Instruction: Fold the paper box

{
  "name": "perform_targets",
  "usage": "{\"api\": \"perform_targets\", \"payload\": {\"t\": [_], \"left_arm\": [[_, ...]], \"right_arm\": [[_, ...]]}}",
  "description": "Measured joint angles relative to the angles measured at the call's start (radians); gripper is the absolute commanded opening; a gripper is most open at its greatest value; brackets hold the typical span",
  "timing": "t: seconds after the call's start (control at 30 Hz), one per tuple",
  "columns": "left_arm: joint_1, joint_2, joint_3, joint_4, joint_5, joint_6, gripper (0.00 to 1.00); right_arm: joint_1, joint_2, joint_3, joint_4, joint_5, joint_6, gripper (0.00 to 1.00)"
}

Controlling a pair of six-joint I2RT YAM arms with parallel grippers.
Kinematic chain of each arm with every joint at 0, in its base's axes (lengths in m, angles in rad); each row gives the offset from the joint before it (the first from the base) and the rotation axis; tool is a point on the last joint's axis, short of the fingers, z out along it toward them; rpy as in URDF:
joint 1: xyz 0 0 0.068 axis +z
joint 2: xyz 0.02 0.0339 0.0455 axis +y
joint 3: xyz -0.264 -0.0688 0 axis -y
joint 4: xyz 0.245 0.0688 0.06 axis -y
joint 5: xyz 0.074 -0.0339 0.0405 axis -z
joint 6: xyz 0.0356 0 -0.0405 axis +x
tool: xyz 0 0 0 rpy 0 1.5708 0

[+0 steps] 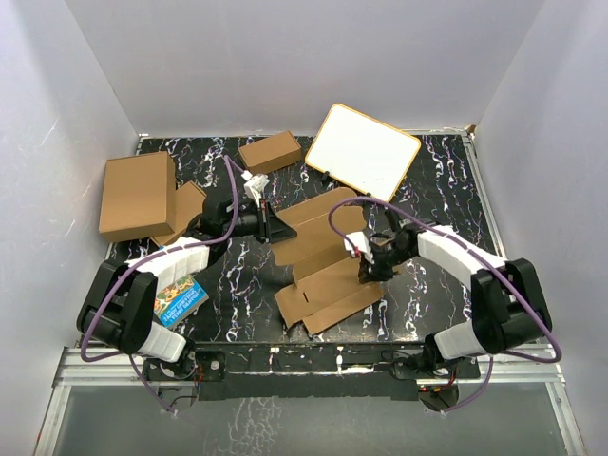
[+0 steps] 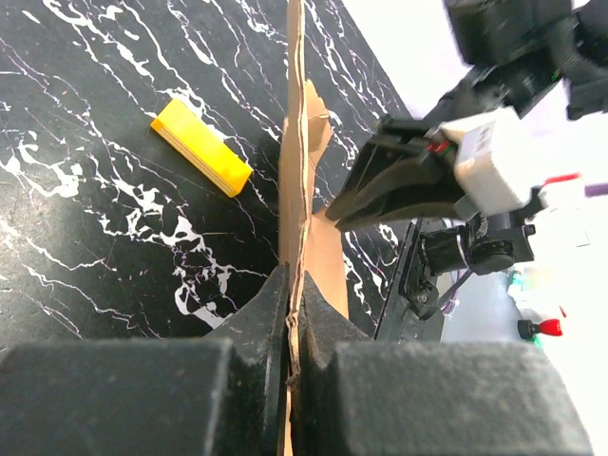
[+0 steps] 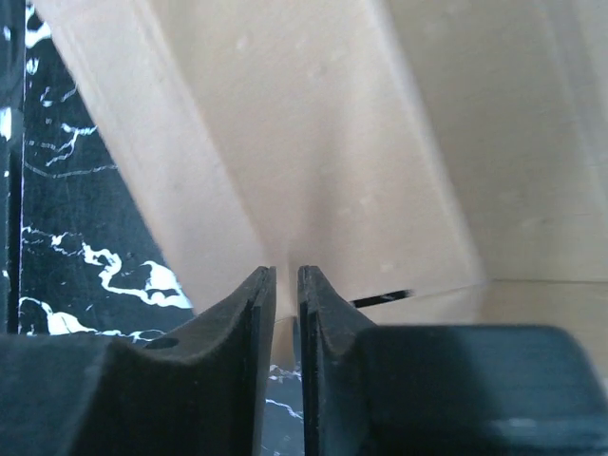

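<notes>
The paper box lies near the middle of the table, closer to the near edge than the far one. It is an opened die-cut sheet with its panels and flaps spread out, and no walls look fully stood up. The left gripper reaches in from the left side, its jaws pressed together on the sheet's left edge; in the left wrist view the cardboard runs edge-on straight between the fingers. The right gripper sits at the sheet's right side, hard against a pale panel. Its jaws are drawn almost together with only a thin slit between them, and I cannot tell whether a cardboard edge is nipped in that slit or the tips merely press on the panel. The task looks to be at an early step: one arm anchors the blank while the other works a side flap along its crease. The next move likely calls for a firm hold on the left and a slow swing of the right-hand flap upward about its score line, so that the sheet does not slide or buckle
</notes>
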Motion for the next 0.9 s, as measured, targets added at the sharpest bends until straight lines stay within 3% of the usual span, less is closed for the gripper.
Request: {"api": "perform_targets", "payload": {"t": [0.23,0.53,0.67,0.73,0.9], "left_arm": [[0.000,0.000,0.000,0.063,0.011,-0.085,0.00],[0.000,-0.076,0.054,0.148,-0.102,-0.206,0.00],[-0.002,-0.117,0.080,0.212,-0.192,-0.235,0.00],[-0.009,-0.120,0.095,0.242,-0.239,-0.238,0.00],[-0.058,-0.119,0.099,0.306,-0.367,-0.237,0.00]], "right_arm": [[-0.101,-0.066,0.172,-0.024,-0.133,0.108,0.34],[-0.276,0.000,0.448,-0.018,-0.455,0.511,0.41],[-0.301,0.006,0.462,0.117,-0.537,0.819,0.56],[-0.301,-0.005,0.410,0.310,-0.534,1.058,0.65],[-0.296,-0.043,0.250,0.740,-0.473,1.630,0.69]]}}
